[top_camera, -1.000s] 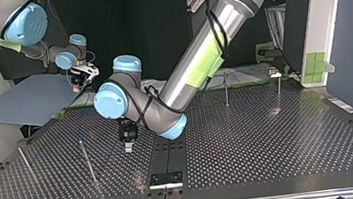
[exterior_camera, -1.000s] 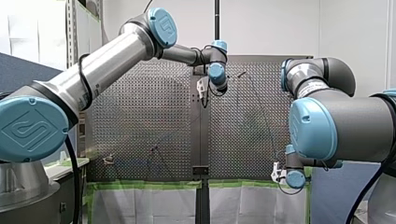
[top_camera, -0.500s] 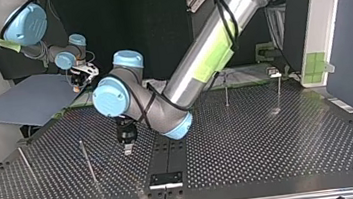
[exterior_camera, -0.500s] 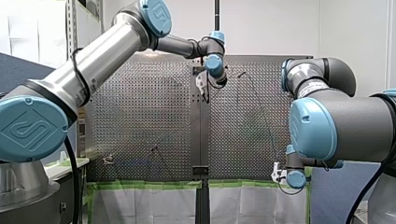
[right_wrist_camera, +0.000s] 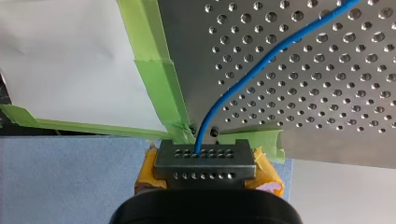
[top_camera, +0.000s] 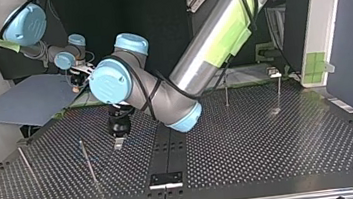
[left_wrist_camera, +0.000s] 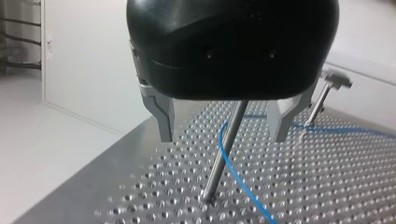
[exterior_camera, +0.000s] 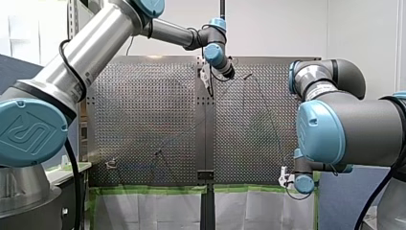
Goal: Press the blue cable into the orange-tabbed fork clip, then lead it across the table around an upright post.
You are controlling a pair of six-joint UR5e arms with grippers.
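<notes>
Steel perforated table [top_camera: 269, 139]; my left arm [top_camera: 218, 39] reaches far over it, my right arm [top_camera: 25, 23] sits at the corner by the green tape [right_wrist_camera: 154, 70]. My read of the step: routing leg, grab the blue cable [left_wrist_camera: 243, 186] near the upright post [left_wrist_camera: 219, 163] and wrap it. I can't pick out the orange-tabbed fork clip in any view, so I can't confirm the press-in.

State of my left gripper [left_wrist_camera: 223, 135]: metal fingers [left_wrist_camera: 164, 119] spread wide, holding nothing. The wrist view frames the post in the gap, but the top view puts it beside the gripper, not enclosed. So: shift until the fingers straddle the cable only, go low, close there. Avoid the post; it's thin and would likely bend.

State of my right gripper [right_wrist_camera: 204, 161]: clamped on the cable, yellow pads [right_wrist_camera: 268, 175] showing either side. It should hold firm for tension, not so taut that the cable rides up the post.

Cable: thin, bright blue, limp-looking. It leaves the right gripper in a gentle curve over the holes, bends just beside the post shaft, then runs near the base of a second post [left_wrist_camera: 322, 100].
</notes>
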